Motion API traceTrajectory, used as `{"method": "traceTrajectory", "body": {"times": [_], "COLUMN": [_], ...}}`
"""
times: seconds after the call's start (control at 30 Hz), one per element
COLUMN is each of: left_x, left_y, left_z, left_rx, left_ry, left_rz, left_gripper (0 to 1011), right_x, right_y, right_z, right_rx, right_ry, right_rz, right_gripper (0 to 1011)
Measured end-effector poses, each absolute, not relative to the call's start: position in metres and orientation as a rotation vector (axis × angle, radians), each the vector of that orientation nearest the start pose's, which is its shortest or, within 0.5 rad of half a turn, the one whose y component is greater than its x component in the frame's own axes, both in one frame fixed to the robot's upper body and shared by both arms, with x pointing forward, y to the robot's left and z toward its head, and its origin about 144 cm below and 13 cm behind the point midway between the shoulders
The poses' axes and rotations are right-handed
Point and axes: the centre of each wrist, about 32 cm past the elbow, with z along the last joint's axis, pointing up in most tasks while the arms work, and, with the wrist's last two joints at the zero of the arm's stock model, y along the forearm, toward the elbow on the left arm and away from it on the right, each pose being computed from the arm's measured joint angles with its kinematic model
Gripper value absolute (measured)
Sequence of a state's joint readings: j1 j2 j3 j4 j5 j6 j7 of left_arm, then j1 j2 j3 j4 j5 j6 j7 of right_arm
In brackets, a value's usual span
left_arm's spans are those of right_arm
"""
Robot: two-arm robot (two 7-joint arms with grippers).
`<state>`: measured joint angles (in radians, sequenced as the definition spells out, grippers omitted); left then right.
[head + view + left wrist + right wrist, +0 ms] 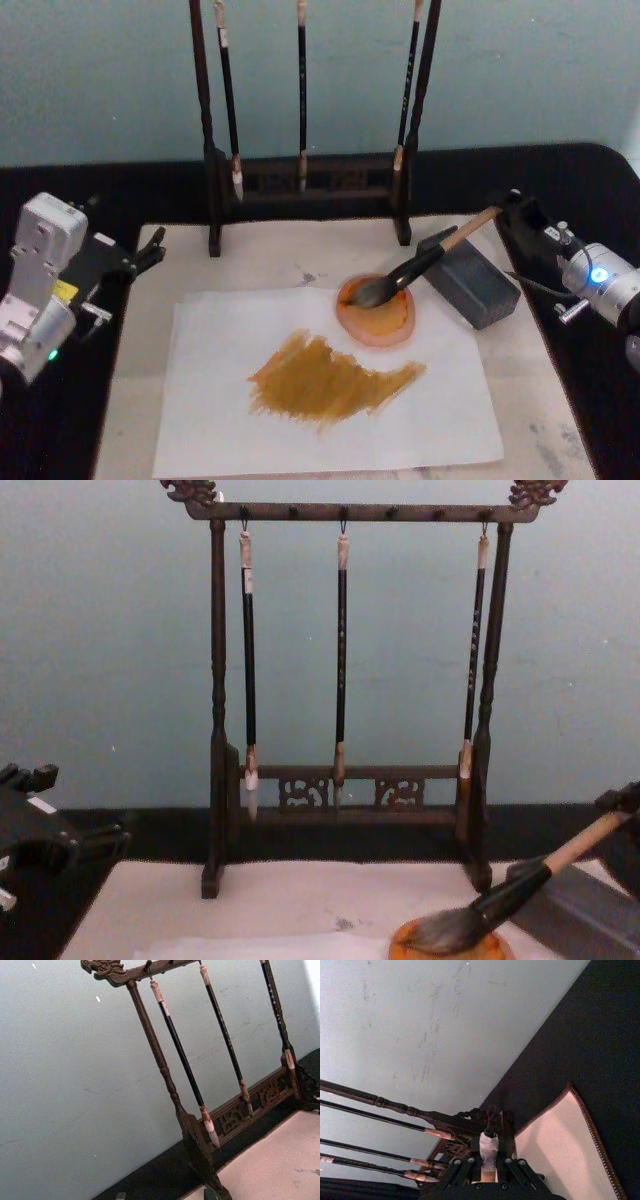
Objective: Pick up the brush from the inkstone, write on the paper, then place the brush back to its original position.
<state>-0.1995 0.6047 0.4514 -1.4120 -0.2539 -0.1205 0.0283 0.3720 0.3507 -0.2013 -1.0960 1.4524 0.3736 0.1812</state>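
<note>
The brush [430, 258] is clamped by the right gripper [508, 208] beyond the paper [220, 420]'s far right corner. The left gripper [150, 252] is parked left of it, fingers spread.

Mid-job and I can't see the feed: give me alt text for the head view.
The brush leans across the grey inkstone, bristles in an orange dish, with the right gripper at its handle end. Nearer, the white paper carries an ochre smear; the left gripper sits off the mat's left edge, three thin brushes hanging on the rack behind.
</note>
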Motion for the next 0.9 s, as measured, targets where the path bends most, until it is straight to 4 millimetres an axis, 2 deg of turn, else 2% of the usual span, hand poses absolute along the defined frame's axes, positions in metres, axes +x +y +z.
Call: {"method": "traceTrajectory", "body": {"times": [0.6,0.67,0.7,0.8,0.83,0.9], "left_x": [0.4886,0.4886,0.4886,0.4886,0.4886,0.4886], "left_y": [0.3097,0.3097,0.3097,0.3097,0.3097,0.3097], "left_z": [1.1398,1.1398,1.1398,1.1398,1.1398,1.1398], "left_rx": [0.304,0.304,0.305,0.304,0.304,0.305], "left_ry": [-0.285,-0.285,-0.285,-0.285,-0.285,-0.285], "left_rz": [1.248,1.248,1.248,1.248,1.248,1.248], "left_gripper": [1010,1010,1010,1010,1010,1010], "right_x": [0.5560,0.5558,0.5558,0.5557,0.5557,0.5556], "right_y": [-0.3234,-0.3233,-0.3234,-0.3233,-0.3233,-0.3232], "right_z": [1.1363,1.1363,1.1363,1.1362,1.1362,1.1363], "right_rx": [0.534,0.534,0.535,0.534,0.534,0.534], "right_ry": [1.089,1.090,1.090,1.090,1.090,1.090], "right_rz": [-1.087,-1.088,-1.088,-1.088,-1.089,-1.089], "right_gripper": [177,214,273,362,362,448]}}
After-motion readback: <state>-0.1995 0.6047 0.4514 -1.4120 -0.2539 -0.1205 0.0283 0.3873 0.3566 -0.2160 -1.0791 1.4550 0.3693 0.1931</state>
